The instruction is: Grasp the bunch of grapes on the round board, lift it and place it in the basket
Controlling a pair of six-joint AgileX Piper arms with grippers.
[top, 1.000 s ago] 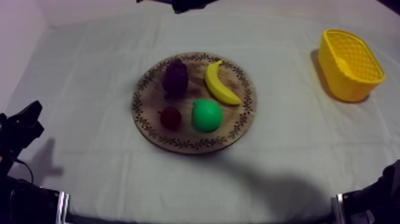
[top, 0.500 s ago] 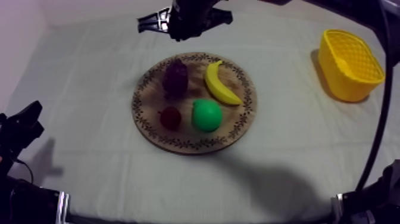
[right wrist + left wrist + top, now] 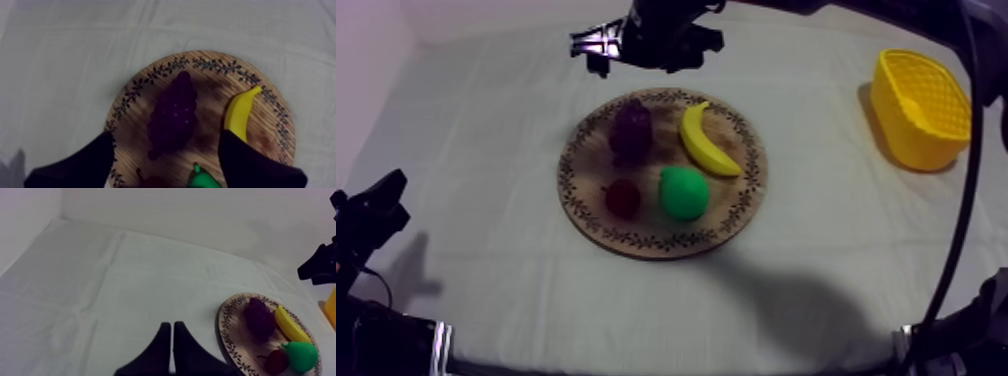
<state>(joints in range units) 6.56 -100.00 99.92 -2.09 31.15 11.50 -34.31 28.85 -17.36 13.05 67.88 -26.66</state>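
Carefully: right gripper (image 3: 166, 136) spread wide, empty, over the dark purple bunch of grapes (image 3: 175, 115); I fear it clipping the neighbouring yellow banana (image 3: 240, 117).

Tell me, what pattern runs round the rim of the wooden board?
A ring of small dark leafy sprigs circles the wooden board near its edge, and it is clearest in the right wrist view.

ROBOTICS LAB BENCH, not a kitchen: a table under plain grey-white cloth (image 3: 486, 150) meets a bare pale wall (image 3: 200, 218) behind the right gripper (image 3: 591, 52), while the left gripper (image 3: 172, 333) sits at the table's near edge. Just in front of the right gripper, a toy banana (image 3: 704, 140) and pear (image 3: 683, 193) lie on a patterned wooden board (image 3: 736, 215); a yellow basket (image 3: 921, 110) stands well off to its side.
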